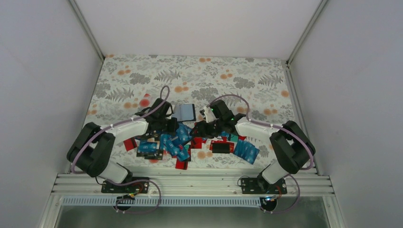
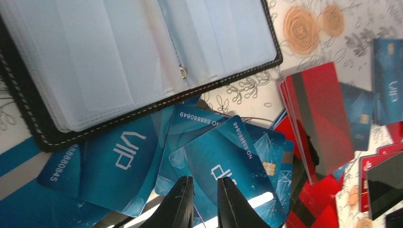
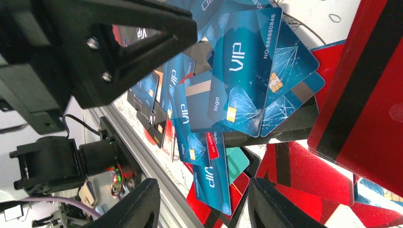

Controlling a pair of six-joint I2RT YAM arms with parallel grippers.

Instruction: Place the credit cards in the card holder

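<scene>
Glossy blue credit cards [image 2: 223, 156] crowd the stitched, clear-sleeved card holder [image 2: 119, 57]; left pincer [image 2: 205, 183] nearly together, grip unclear; right pincer [image 3: 202, 185] apart.

My fingers [image 3: 278, 206] stand apart, nothing between them, over a fanned heap of blue cards [image 3: 242, 80]. A teal card [image 3: 235, 164] peeks out beneath; a black-striped red card [image 3: 370, 95] lies right.
</scene>
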